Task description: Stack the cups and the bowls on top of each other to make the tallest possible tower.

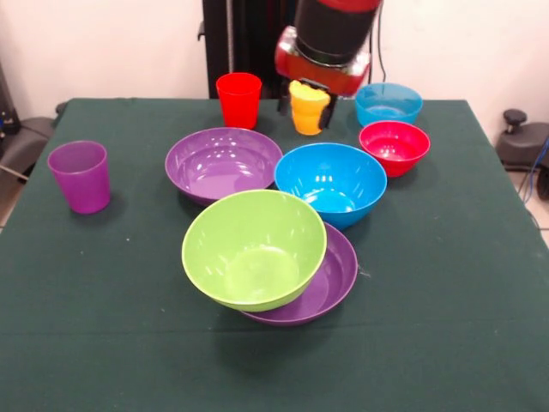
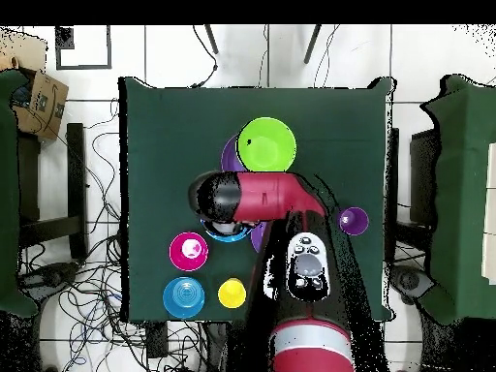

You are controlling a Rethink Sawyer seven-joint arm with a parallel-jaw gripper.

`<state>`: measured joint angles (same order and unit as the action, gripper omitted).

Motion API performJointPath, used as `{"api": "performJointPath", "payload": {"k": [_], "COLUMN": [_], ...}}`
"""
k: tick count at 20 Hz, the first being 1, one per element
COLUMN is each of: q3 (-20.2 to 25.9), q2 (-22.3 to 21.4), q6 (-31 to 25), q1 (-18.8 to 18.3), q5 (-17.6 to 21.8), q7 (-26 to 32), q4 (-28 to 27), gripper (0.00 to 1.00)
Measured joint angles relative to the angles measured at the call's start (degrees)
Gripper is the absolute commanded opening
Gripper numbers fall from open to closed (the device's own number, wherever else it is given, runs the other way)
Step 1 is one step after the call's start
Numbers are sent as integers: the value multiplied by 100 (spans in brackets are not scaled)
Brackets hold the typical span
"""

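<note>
Hand open above the blue bowl

The hand point(image 1: 310, 107) is open above the blue bowl, in front of the yellow-orange cup point(image 1: 308, 109); the red cup point(image 1: 238, 99) stands just beside it, the light blue bowl point(image 1: 389, 103) on its other side; in front of them sit the blue bowl point(image 1: 330, 182) and a purple bowl point(image 1: 223, 162); nearer the bench's point(image 1: 103, 326) front the lime green bowl point(image 1: 254, 249) leans in another purple bowl point(image 1: 330, 287).

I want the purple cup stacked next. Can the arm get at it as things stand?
Probably yes: the purple cup stands alone, upright, nothing over it, though the end effector is above the blue bowl.
</note>
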<state>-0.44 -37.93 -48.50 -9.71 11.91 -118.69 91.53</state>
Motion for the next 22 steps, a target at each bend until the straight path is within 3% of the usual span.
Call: {"api": "performJointPath", "payload": {"k": [13, 22], "q3": [156, 306], "q2": [210, 924], "q6": [269, 967], "q1": [-945, -1276], "q5": [545, 1173], "q7": [0, 0], "q4": [166, 202], "gripper": [100, 100]}}
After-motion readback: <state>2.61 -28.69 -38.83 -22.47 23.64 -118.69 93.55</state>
